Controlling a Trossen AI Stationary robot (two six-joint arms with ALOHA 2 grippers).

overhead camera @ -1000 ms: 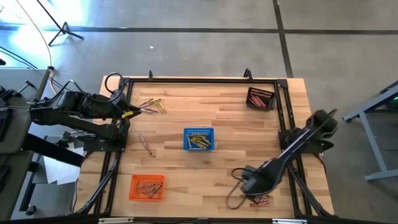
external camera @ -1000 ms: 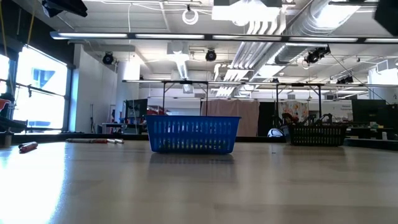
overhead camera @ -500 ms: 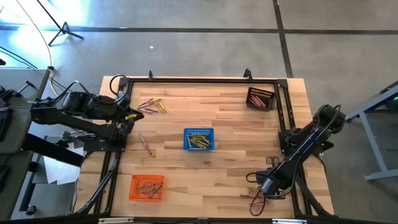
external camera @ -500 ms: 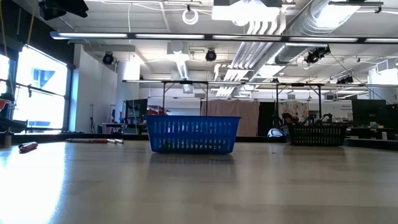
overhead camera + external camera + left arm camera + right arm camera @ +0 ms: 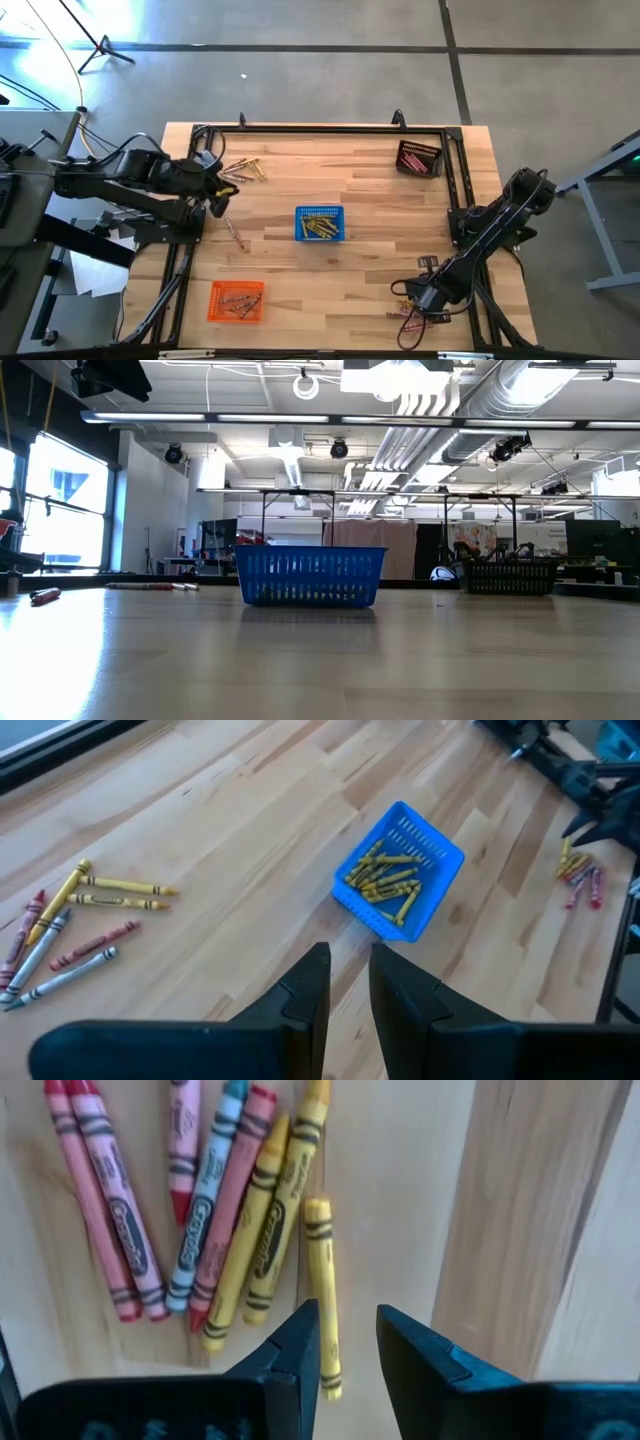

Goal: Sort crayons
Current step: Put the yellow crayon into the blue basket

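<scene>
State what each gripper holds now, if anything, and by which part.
Nothing is held. The right gripper hangs with empty jaws over a loose yellow wax crayon; the left gripper is empty above the bare wooden table.

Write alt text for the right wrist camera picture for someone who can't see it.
A loose bunch of crayons, pink, red, blue and yellow, lies on a pale wooden table, seen from close above. The right tool hovers over them with a narrow gap between its two dark fingers, holding nothing, next to one short yellow crayon lying slightly apart.
</scene>
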